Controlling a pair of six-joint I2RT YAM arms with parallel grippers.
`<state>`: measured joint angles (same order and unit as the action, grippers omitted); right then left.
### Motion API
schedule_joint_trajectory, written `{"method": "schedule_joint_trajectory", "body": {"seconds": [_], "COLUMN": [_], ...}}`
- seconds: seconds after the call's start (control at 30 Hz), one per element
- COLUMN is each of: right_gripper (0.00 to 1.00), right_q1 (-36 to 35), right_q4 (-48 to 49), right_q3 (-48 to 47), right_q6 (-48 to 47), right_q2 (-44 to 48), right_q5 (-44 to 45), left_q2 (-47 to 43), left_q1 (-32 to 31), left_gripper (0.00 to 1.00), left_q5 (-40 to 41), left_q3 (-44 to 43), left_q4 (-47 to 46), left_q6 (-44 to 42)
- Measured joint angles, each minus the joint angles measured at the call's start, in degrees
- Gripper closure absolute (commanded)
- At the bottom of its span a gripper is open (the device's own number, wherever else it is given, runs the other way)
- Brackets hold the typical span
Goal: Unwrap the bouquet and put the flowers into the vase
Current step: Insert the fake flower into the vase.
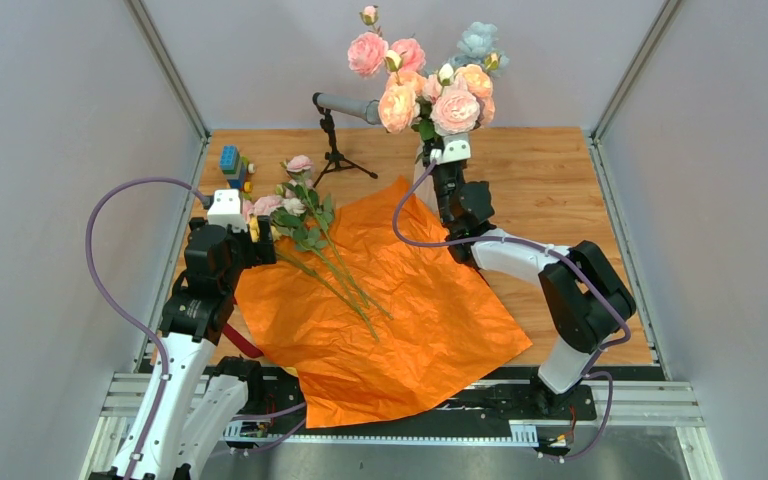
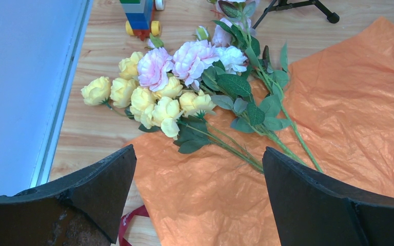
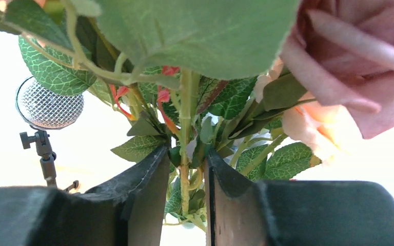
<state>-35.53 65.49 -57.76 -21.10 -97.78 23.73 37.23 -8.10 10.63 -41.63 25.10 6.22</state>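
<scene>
The flowers [image 1: 455, 108] stand upright, blooms up, stems between right fingers [image 3: 144, 197].

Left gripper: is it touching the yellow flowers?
Apart. The left wrist view shows it: the left gripper is open, and bare orange paper separates its fingers from the yellow flowers.

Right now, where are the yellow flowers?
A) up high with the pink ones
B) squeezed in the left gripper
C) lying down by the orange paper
C: the yellow flowers lie flat, heads on the wooden table and stems on the orange paper, ahead of the left gripper, whose jaws stand wide open and empty.
</scene>
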Motion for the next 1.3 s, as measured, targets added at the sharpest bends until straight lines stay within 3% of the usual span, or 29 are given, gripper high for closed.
{"method": "schedule_joint_trajectory", "body": {"seconds": [0.17,0.4,0.73,1.03,1.3], "right_gripper": [0.6,0.39,0.19,0.15,0.15], "right_q1": [0.0,-0.02,-1.31,-3.34,-3.65], "right_q4": [-0.79,-1.38,-2.73,-3.61,-16.98], "right_q3": [0.0,0.63,8.55,16.09,22.03], "right_q6": [0.0,-0.24,-0.79,-0.59,4.72], "right_q2": [0.0,0.09,5.35,12.5,29.0], "right_q5": [-0.07,-0.28,-0.17,1.51,1.79], "left_q2": [0.0,0.0,0.0,0.0,-0.28], "left_q1": [0.0,0.0,0.0,0.0,0.0], "left_gripper": [0.0,0.0,0.0,0.0,0.0], "left_q5": [0.0,0.0,0.0,0.04,0.31], "left_q3": [0.0,0.0,0.0,0.0,0.0], "left_q4": [0.02,0.02,0.02,0.02,0.02], "left_q6": [0.0,0.0,0.0,0.0,0.0]}}
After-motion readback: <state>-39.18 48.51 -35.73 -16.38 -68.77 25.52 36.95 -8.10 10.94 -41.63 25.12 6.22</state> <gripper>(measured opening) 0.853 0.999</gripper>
